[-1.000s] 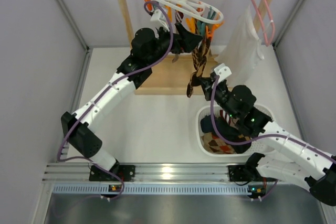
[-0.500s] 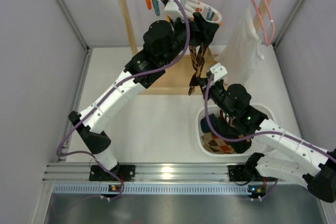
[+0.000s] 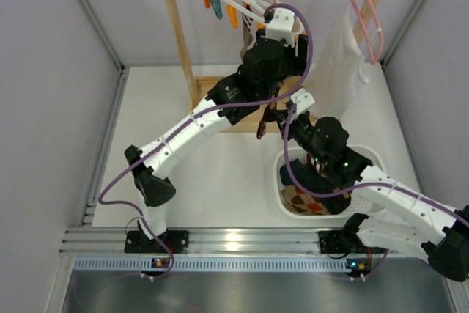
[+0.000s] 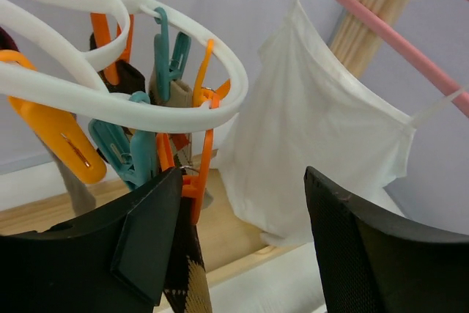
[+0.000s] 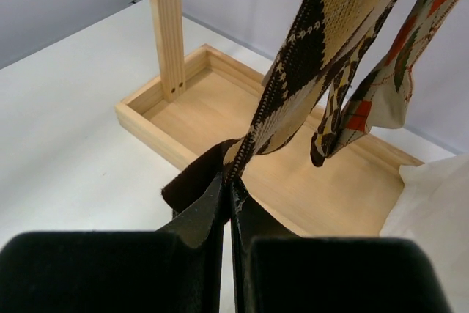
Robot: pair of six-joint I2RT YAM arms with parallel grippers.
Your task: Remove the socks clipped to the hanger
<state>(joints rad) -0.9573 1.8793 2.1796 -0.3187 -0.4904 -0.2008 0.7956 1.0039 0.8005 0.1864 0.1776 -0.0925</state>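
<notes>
The white table (image 3: 183, 174) carries two things directly. A shallow wooden tray (image 5: 220, 93) – the rack's base, one upright post (image 5: 165, 20) standing in its corner – sits at 12 o'clock, flat against the surface. A white basket (image 3: 281, 188) rests at about 4 o'clock, apart from the tray. A metal rail (image 3: 234, 240) runs along the 6 o'clock edge.

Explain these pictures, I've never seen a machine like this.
These are two robot arms bolted to a table. One picture looks down from above; the other two come from cameras on each wrist. A wooden rack holds a white clip hanger with socks, and a pink hanger with a white garment. A white basket on the table holds more socks. The right fingers are pinched shut on an argyle sock; the left fingers stand open beside the clips, holding nothing.
</notes>
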